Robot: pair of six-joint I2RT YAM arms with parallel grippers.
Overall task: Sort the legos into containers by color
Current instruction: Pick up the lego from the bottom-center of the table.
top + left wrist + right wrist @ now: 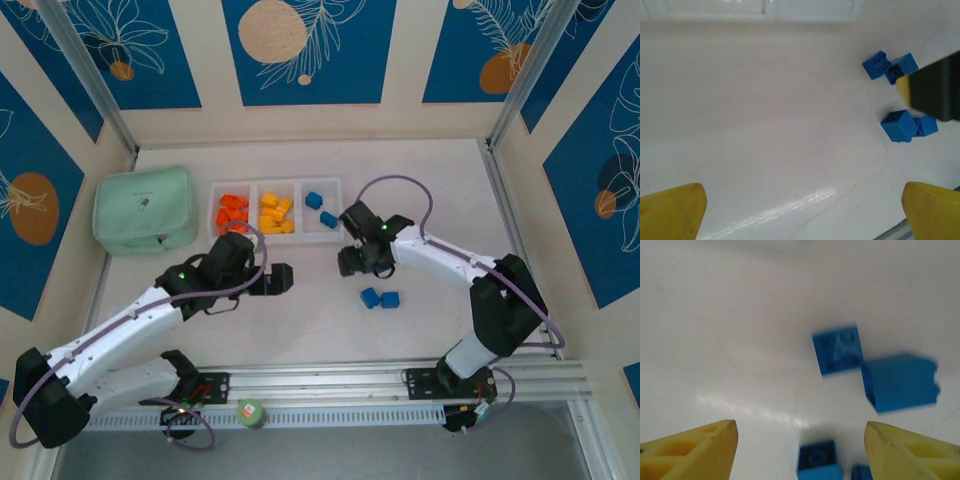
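Observation:
The white tray [254, 205] holds orange-red legos [232, 212] in its left compartment, yellow-orange ones [276, 212] in the middle and two blue ones [320, 209] on the right. Four blue legos [380, 298] lie loose on the table. My right gripper [352, 262] hovers open over the table. Its wrist view shows a blue brick [819, 462] low between the fingers of my right gripper [800, 440] and a blue pair [837, 350] beyond. My left gripper [283, 278] stands wide open and empty. From my left gripper [802, 200], two blue pairs [905, 125] [890, 67] lie to the right.
A mint-green pouch [145, 208] lies left of the tray. A metal rail [400, 385] runs along the near edge, with a small round green object [250, 412] on it. Upright posts stand at the back corners, and the table is walled on three sides.

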